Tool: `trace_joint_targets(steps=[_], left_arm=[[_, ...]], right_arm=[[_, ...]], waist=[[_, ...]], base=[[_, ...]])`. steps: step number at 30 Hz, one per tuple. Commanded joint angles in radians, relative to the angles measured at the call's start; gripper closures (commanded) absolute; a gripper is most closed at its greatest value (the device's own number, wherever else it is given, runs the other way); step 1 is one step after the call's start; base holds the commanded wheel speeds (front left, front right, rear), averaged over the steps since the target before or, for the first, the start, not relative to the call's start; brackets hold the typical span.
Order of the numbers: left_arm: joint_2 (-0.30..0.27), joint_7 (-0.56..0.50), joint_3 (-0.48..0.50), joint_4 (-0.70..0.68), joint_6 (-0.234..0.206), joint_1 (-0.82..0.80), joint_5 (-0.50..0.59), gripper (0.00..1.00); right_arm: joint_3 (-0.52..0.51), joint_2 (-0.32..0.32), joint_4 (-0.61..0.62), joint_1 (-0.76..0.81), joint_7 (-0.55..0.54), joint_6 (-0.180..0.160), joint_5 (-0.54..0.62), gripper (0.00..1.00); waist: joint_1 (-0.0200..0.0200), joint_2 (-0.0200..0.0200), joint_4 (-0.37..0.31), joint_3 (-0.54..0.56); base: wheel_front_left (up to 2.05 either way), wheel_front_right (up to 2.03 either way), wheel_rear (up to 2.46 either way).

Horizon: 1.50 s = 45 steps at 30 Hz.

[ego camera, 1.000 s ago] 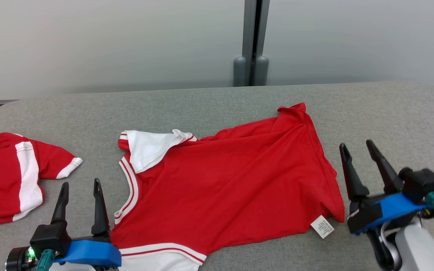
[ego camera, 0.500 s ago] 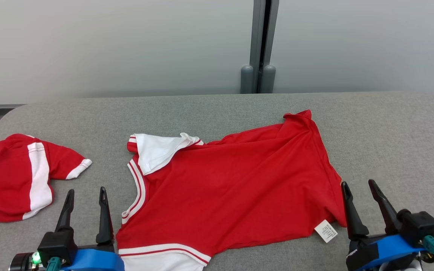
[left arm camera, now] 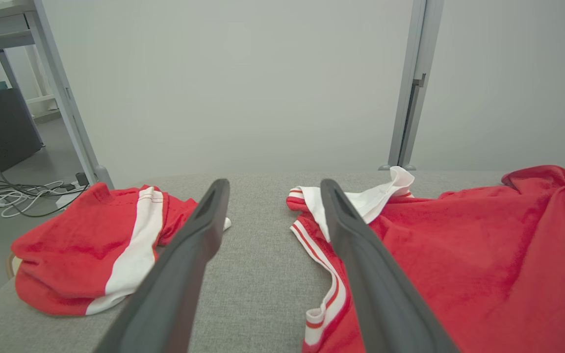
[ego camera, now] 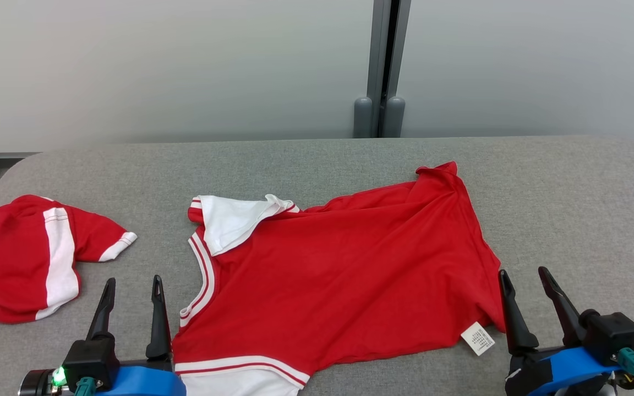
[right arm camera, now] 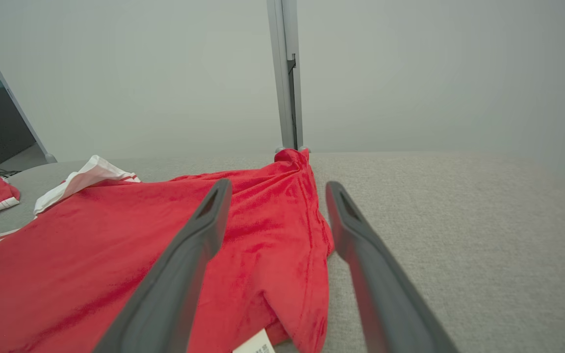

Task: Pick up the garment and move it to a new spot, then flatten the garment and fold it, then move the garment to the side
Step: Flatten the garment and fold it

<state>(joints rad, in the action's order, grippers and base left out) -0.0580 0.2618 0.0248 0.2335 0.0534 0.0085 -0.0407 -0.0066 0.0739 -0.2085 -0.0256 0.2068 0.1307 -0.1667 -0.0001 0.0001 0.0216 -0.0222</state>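
My left pincer (ego camera: 133, 279) stands open just beside the neckline of the red cotton shirt with white-and-red striped trim (ego camera: 339, 275). The shirt lies spread but rumpled across the middle of the grey woven surface (ego camera: 317, 159). My right pincer (ego camera: 522, 271) is open too, just beside the shirt's right edge and the white care label (ego camera: 477, 338). Neither grips anything.

The worst risk, I think, is pinching only the top layer. The body would then balloon and twist when lifted, and I would set it down more wrinkled than it is. The white sleeve (ego camera: 234, 217) at the far left is doubled over the shoulder and the far right corner is bunched, so folding before smoothing these would trap creases. The near sleeve runs off the head view, so I cannot tell whether it overhangs. If it does, a pull toward me could drag the shirt off. Moving it left could land it on the crumpled red-and-white garment (ego camera: 20, 258) and tangle the two.
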Motion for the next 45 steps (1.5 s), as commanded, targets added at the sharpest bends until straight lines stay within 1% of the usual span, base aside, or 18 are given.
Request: trace_joint_targets(steps=[1,10,14,16,18,27,31,36,45], left_arm=[[-0.007,0.005,0.002,-0.003,-0.001,0.008,0.007,0.00],[-0.009,0.005,-0.001,0.000,-0.003,0.009,0.003,0.00],[-0.007,0.005,-0.008,0.010,0.005,0.012,-0.008,0.00],[-0.005,0.005,-0.017,0.023,0.008,0.021,-0.016,0.00],[-0.002,0.005,-0.035,0.054,0.018,0.041,-0.024,0.00],[0.000,0.005,-0.104,0.150,0.045,0.114,-0.024,0.00],[0.003,0.001,-0.141,0.166,0.031,0.148,-0.023,0.00],[0.004,-0.004,-0.162,0.220,0.029,0.151,-0.039,0.00],[0.005,0.002,-0.172,0.299,0.031,0.115,-0.066,0.00]], right_arm=[[-0.002,-0.002,0.005,0.017,-0.001,0.000,0.006,0.00],[-0.004,-0.005,0.007,0.020,-0.007,0.000,0.006,0.00],[-0.015,0.004,-0.019,0.022,-0.009,0.000,-0.005,0.00],[-0.021,0.008,-0.046,0.025,-0.012,0.000,-0.011,0.00],[-0.029,0.018,-0.103,0.026,-0.006,0.000,-0.014,0.00],[-0.015,0.055,-0.299,-0.012,0.026,0.000,-0.044,0.00],[0.007,0.068,-0.372,-0.035,0.037,0.000,-0.056,0.00],[0.047,0.083,-0.434,-0.072,0.051,0.000,-0.073,0.00],[0.118,0.110,-0.508,-0.137,0.058,0.000,-0.087,0.00]], waist=[[0.0001,-0.0001,0.000,0.000],[0.0001,-0.0001,-0.001,0.001],[0.0001,-0.0001,0.001,0.000],[0.0001,-0.0001,0.000,-0.001],[0.0001,-0.0001,0.001,-0.004],[0.0001,-0.0001,0.013,-0.008],[0.0001,-0.0001,0.021,-0.010],[0.0001,-0.0001,0.031,-0.018],[0.0001,-0.0001,0.034,-0.031]], base=[[0.00,0.00,0.00],[0.00,0.00,0.00],[0.00,0.00,0.00],[0.00,0.00,0.00],[0.00,0.00,0.00],[0.00,0.00,0.00],[0.00,0.00,0.00],[0.00,0.00,0.00],[0.00,0.00,0.00]])
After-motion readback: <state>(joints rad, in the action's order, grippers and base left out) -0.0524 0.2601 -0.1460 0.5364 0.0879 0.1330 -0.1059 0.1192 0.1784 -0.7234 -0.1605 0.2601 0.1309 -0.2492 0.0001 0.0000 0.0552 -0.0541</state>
